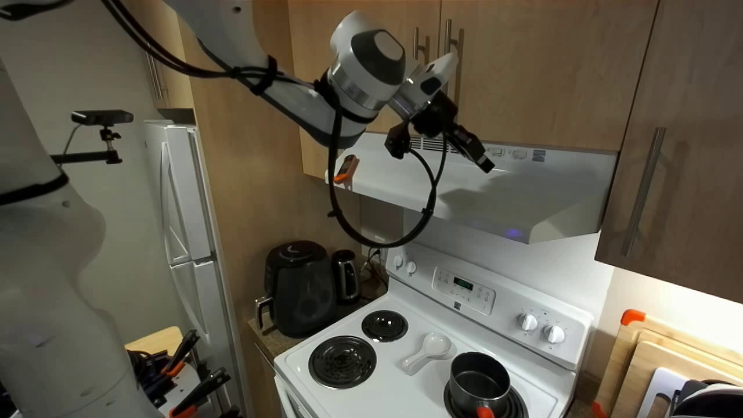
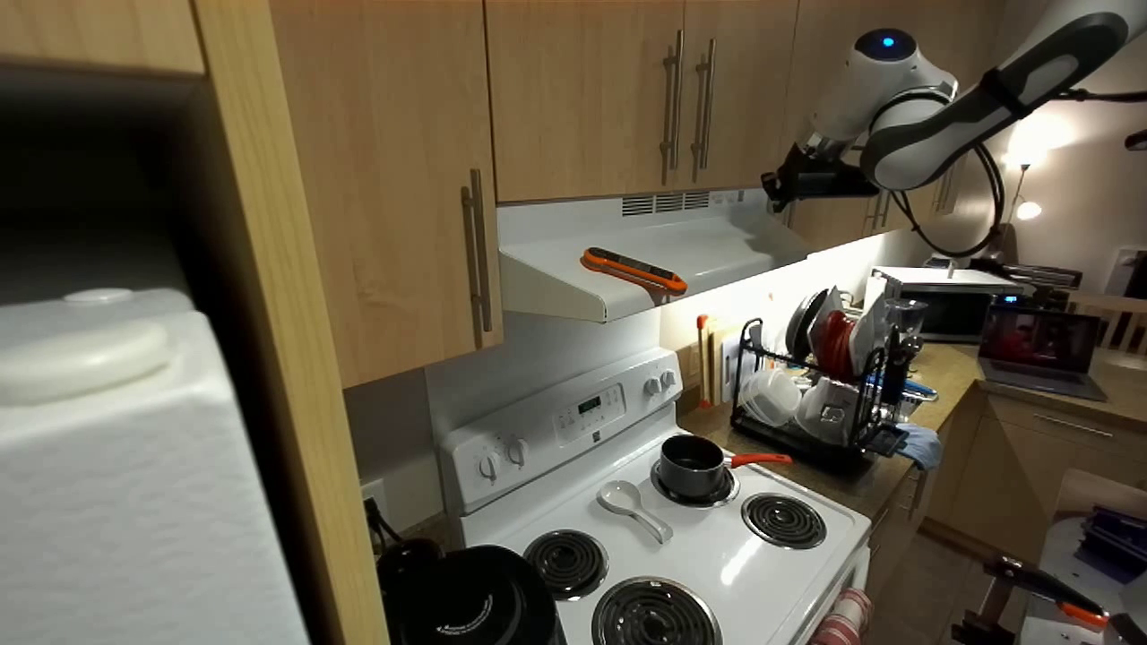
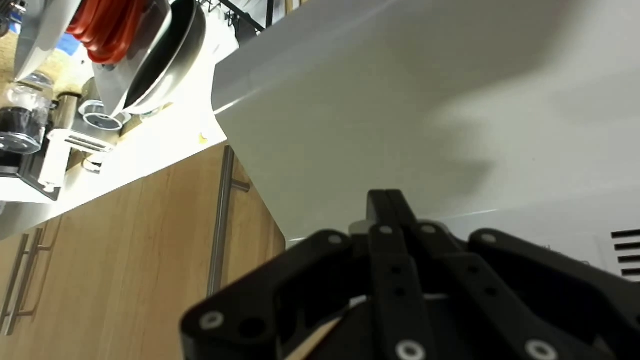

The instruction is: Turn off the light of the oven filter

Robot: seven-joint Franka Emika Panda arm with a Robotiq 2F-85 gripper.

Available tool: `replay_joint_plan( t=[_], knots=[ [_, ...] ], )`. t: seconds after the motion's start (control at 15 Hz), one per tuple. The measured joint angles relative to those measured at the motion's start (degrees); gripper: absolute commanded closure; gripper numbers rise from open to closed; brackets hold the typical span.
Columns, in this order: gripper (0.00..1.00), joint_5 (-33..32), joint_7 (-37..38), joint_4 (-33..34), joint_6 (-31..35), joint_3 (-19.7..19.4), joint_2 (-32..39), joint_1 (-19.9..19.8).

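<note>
Range hood (image 1: 522,191): white and wedge-shaped, mounted directly under the wooden cabinets (image 2: 582,98), its sloped face turned to the room; it also fills much of the wrist view.
Hood switches (image 1: 519,154): two small ones on the range hood's upper front strip, between the vent slots (image 2: 666,203) and a dark badge (image 1: 538,155); too small to tell which way they are set.
Gripper (image 3: 385,192): black, both fingers (image 3: 377,210) closed flat against each other, pointing downward in front of the range hood near its switch end; whether the tips touch the range hood cannot be told.
Robot arm (image 1: 357,78): white, raised in front of the range hood, a black cable (image 1: 428,211) looping down from it across the range hood's face in that exterior view.
Shadow (image 1: 482,203): dark patch on the range hood's sloped face.
Wall (image 1: 563,267): brightly lit below the range hood, from a hidden source.
Handheld device (image 2: 634,270): slim, orange-edged, against the range hood's lower front, at the end nearer the refrigerator (image 1: 188,220).
Stove (image 1: 395,400): white, coil-burnered, below the range hood, its display (image 1: 463,283) glowing green.
Saucepan (image 2: 692,466): red-handled, on a back burner below the range hood's switch end.
Spoon rest (image 1: 435,346): white, on the stove below the middle of the range hood.
Air fryer (image 1: 299,290): black, on the counter below the range hood's device end.
Cutting boards (image 1: 679,348): leaning upright, below and past the range hood's switch end.
Dish rack (image 2: 806,448): black and loaded, farther past that same end of the range hood.
Laptop (image 2: 1039,345): open, screen lit, well apart from the range hood.
</note>
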Motion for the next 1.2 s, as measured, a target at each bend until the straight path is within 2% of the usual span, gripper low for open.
replay_joint_plan(
  t=[0.87,1.2],
  knots=[
    [1.00,-10.3,8.6,0.3,2.8,0.5,-1.0,0.0],
    [1.00,-10.7,10.9,1.0,2.8,0.5,-0.8,0.0]
  ],
)
